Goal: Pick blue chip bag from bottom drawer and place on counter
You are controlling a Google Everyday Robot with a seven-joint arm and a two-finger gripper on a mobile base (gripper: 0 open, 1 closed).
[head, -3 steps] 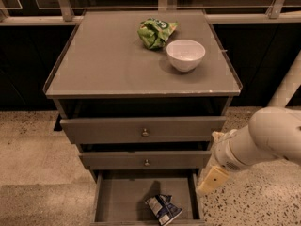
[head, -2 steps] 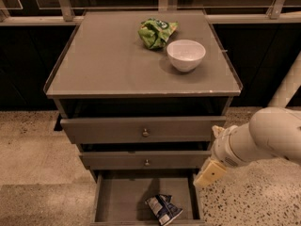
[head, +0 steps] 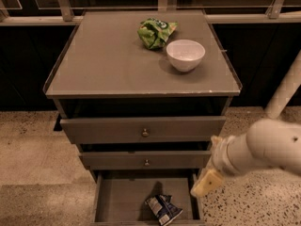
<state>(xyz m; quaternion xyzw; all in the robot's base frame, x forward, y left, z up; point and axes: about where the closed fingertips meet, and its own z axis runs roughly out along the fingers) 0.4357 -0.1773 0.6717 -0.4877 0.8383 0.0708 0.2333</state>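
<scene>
The blue chip bag (head: pixel 163 209) lies on the floor of the open bottom drawer (head: pixel 121 197), near its front and right of the middle. The gripper (head: pixel 205 183) hangs at the end of the white arm (head: pixel 263 149) that comes in from the right. It sits above the drawer's right edge, up and to the right of the bag, and is apart from it. The grey counter (head: pixel 108 60) is the top of the cabinet, above the drawers.
A bright green snack bag (head: pixel 155 32) and a white bowl (head: pixel 185 54) stand on the counter's far right part. Two shallower drawers with round knobs (head: pixel 145 133) sit slightly open above the bottom drawer. A white post (head: pixel 284 91) stands at the right. The floor is speckled.
The gripper has shifted a little to the left, toward the bottom drawer's right edge. The bag, bowl and drawers have not moved.
</scene>
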